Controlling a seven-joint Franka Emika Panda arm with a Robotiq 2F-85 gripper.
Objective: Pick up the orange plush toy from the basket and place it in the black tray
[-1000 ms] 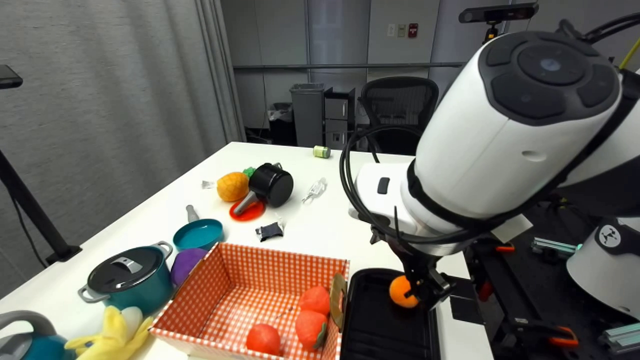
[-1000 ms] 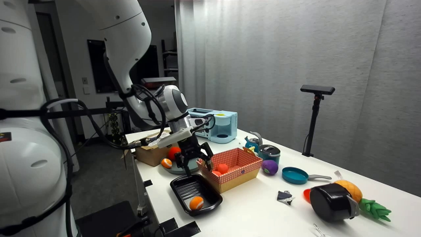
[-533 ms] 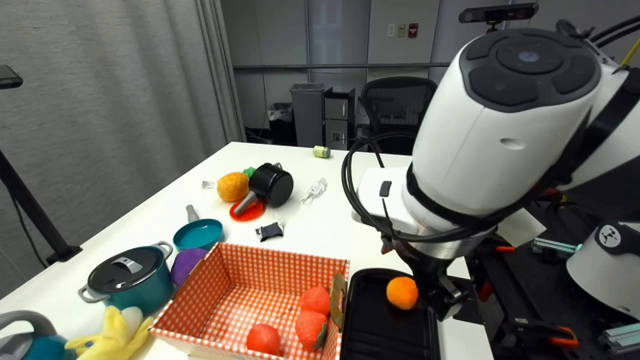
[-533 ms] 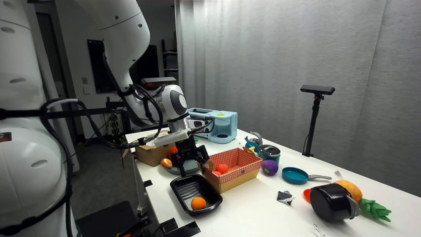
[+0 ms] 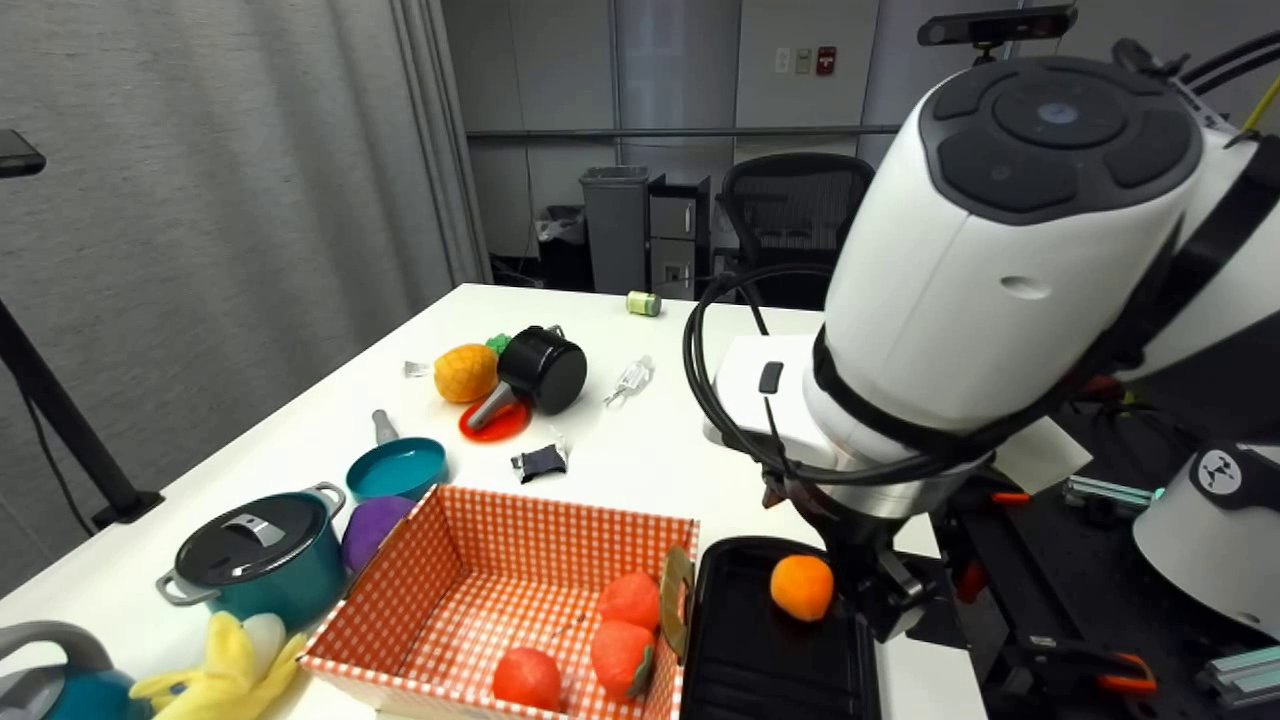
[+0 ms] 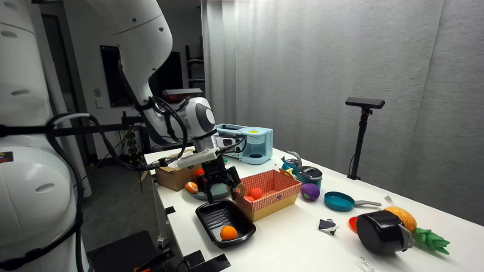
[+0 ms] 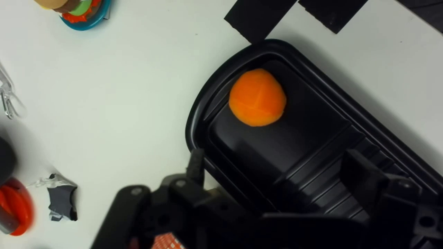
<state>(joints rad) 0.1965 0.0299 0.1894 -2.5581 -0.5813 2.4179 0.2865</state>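
The orange plush toy (image 5: pixel 802 587) rests inside the black tray (image 5: pixel 760 665), toward one end. Toy (image 6: pixel 228 233) and tray (image 6: pixel 215 216) also show in the other exterior picture. In the wrist view the toy (image 7: pixel 258 98) lies near the tray's rounded end, beyond the fingertips and touching neither. My gripper (image 7: pixel 277 160) is open and empty, its fingers wide apart over the tray's ribbed part and side rim. In an exterior view the gripper (image 6: pixel 222 194) hangs above the tray's far end, beside the basket (image 6: pixel 281 200). The basket (image 5: pixel 500 590) stands against the tray's side.
Several red toys (image 5: pixel 622 655) lie in the basket. A teal pot (image 5: pixel 265 560), a purple toy (image 6: pixel 310 192) and a teal pan (image 6: pixel 339 201) stand beyond it. A plate (image 6: pixel 217 192) and a cardboard box (image 6: pixel 174 178) are behind the gripper. Black tape (image 7: pixel 263 17) marks the table.
My open gripper has moved a little away from the toy, toward the robot's side, then stopped. The toy has turned and shifted slightly within the tray; its pale stripe no longer shows.
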